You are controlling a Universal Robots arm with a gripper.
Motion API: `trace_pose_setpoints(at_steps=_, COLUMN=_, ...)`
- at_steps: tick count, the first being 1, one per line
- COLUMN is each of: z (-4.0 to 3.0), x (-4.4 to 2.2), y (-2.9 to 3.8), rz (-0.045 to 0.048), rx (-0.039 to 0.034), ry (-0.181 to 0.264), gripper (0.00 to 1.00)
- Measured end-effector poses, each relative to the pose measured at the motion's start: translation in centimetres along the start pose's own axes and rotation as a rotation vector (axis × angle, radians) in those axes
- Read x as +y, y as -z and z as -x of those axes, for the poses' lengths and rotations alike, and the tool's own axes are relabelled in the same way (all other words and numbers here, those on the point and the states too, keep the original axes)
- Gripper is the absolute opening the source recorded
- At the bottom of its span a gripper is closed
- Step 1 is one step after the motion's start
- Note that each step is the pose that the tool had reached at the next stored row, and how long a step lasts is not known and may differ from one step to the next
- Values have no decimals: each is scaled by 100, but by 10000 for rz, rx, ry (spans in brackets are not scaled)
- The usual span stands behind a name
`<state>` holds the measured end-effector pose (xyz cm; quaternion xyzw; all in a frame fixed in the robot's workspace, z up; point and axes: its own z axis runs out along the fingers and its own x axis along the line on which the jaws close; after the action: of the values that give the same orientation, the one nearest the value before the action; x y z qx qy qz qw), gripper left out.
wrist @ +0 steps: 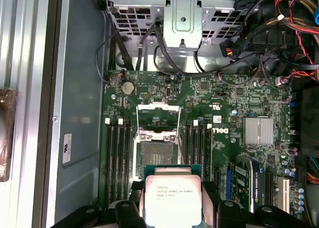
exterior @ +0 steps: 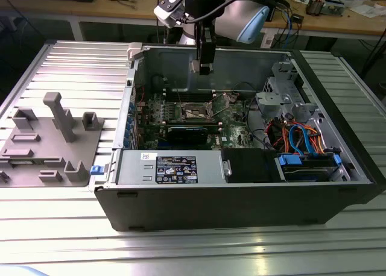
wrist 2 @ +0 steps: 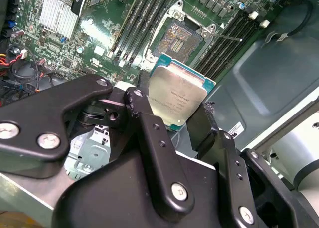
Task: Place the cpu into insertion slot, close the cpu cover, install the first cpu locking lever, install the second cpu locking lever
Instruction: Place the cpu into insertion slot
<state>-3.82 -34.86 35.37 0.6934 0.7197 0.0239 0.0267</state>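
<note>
The arm comes down from the far side of the open computer case [exterior: 241, 219]. The gripper [exterior: 206, 66] points downward and hangs above the motherboard [wrist: 224, 96], well clear of it. In both wrist views the fingers [wrist 2: 149, 133] are closed on two opposite edges of the cpu [wrist 2: 177, 94]. The chip's metal top faces the cameras, and it is held in the air, touching nothing else.

The insertion slot [wrist: 156, 153] lies uncovered on the board beneath the chip. The cpu cover [wrist: 158, 119] stands tilted up at the slot's edge nearest the drive cage [wrist: 182, 14]. Rows of memory slots [wrist: 117, 158] flank the slot on two sides and sit low on the board. A finned heatsink [wrist: 258, 131] sits well apart from the slot.

In the exterior view, the case's rear wall [exterior: 241, 65] stands behind the gripper. There is open room toward that view's left and right. A black module [exterior: 193, 133] lies near the slot on the viewer's side.
</note>
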Motion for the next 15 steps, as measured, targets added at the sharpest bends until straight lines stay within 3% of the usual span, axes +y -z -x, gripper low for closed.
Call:
trace_pose_setpoints(at_steps=10, z=0, x=0, y=-1, rz=0, rx=-16, ry=1, gripper=54)
trace_pose_setpoints(at_steps=15, z=-2, x=-3, y=-49, rz=-1, rx=-62, ry=4, gripper=54)
